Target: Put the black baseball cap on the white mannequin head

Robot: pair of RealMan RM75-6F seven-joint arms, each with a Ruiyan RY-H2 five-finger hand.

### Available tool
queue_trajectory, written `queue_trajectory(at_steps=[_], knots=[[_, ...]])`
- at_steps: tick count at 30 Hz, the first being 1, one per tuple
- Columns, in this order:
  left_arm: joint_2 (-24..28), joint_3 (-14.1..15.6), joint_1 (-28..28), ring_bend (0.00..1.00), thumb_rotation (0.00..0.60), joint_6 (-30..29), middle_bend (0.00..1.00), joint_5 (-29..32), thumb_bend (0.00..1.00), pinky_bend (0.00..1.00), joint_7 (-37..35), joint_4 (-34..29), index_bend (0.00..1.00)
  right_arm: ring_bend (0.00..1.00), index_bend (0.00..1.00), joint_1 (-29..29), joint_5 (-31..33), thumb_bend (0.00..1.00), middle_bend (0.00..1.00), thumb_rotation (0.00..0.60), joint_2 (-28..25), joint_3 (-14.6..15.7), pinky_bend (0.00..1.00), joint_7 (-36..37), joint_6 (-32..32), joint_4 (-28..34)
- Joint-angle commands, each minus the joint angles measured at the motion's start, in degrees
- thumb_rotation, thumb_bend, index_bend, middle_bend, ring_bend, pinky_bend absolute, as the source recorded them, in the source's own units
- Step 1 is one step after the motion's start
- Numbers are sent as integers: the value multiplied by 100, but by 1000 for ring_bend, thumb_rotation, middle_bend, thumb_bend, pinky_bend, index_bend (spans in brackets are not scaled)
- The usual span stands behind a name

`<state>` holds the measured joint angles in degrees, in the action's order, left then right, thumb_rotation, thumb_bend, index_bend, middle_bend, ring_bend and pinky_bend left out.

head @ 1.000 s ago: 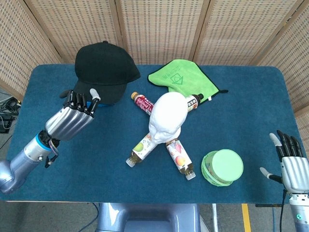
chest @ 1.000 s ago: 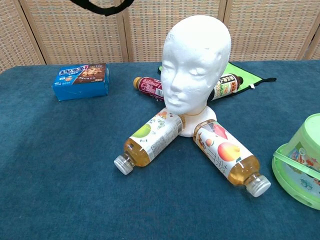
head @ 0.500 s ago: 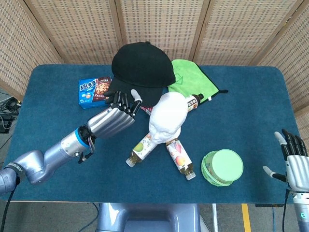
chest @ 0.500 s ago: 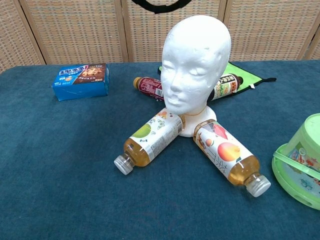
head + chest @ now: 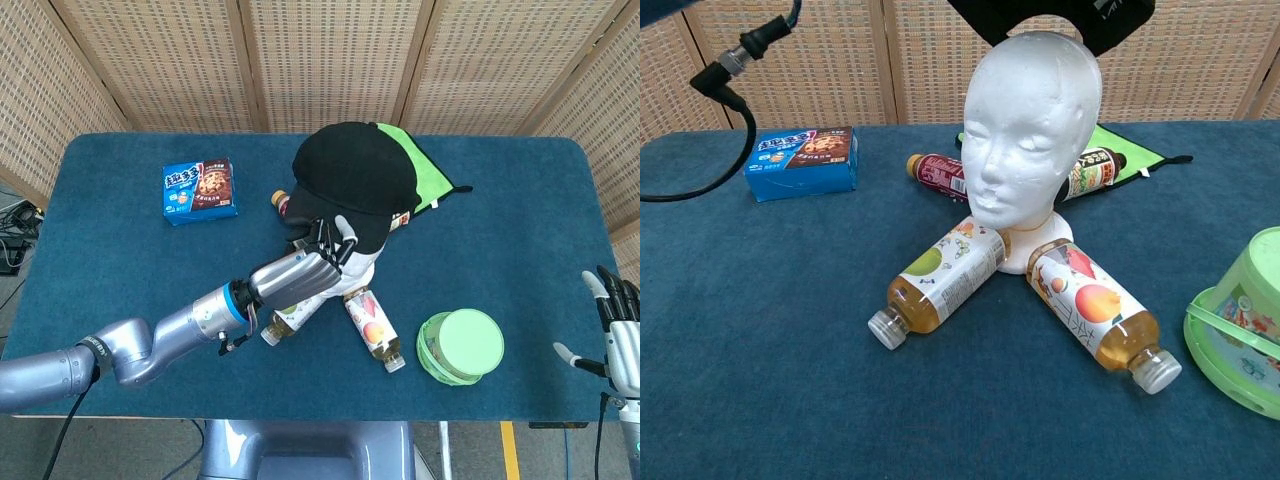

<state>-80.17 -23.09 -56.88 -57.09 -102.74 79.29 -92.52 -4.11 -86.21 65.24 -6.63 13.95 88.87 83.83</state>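
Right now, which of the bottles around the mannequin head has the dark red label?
The bottle with the dark red label lies behind the mannequin head, nearest the blue cookie box.

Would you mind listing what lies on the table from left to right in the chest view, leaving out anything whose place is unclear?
Cookie box → green-label bottle → mannequin head → peach-label bottle → green tub.
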Motion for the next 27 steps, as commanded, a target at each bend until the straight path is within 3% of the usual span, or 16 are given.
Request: queue_trajectory(at_steps=[1,27], knots=[[-142,67,-41,813,600,-5,741,64,647,682,69,90,897,0,0,-6,1,27,0,600,-6,-5,0,31,-8,-1],[-654,638,104,813,600,-399,740,123,646,682,91,376,887,0,0,6,-42,27,0,600,-26,15,0,13,23,39]])
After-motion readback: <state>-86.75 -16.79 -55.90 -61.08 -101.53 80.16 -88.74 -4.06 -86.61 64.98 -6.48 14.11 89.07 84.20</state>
